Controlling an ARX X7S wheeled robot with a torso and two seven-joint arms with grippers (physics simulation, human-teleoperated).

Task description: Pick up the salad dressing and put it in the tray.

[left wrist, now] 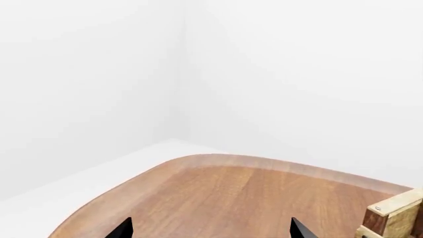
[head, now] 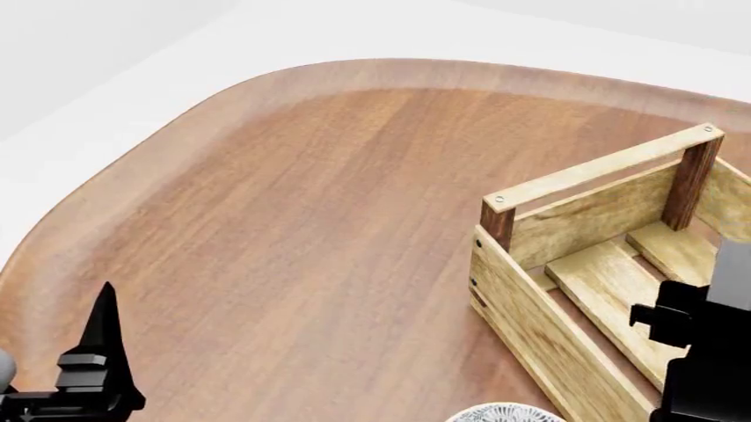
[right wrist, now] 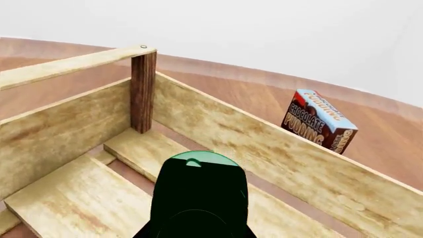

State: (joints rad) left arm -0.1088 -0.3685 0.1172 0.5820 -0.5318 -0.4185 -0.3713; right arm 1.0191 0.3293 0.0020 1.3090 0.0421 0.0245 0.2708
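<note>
The salad dressing (right wrist: 198,188), seen from above its round green cap, fills the near part of the right wrist view and hangs over the slatted floor inside the tray (right wrist: 264,148). My right gripper (head: 704,352) is shut on it above the tray's (head: 551,325) near end; in the head view the black arm hides the bottle. My left gripper (left wrist: 211,233) is open with nothing between its fingers, low over the bare wooden table (head: 294,220) at the near left, well away from the tray. Only a corner of the tray (left wrist: 393,218) shows in the left wrist view.
A blue-topped chocolate pudding box (right wrist: 318,121) stands on the table just outside the tray's far long wall. The rim of a small patterned bowl (head: 505,413) shows by the tray's near corner. The table has a rounded edge against white surroundings.
</note>
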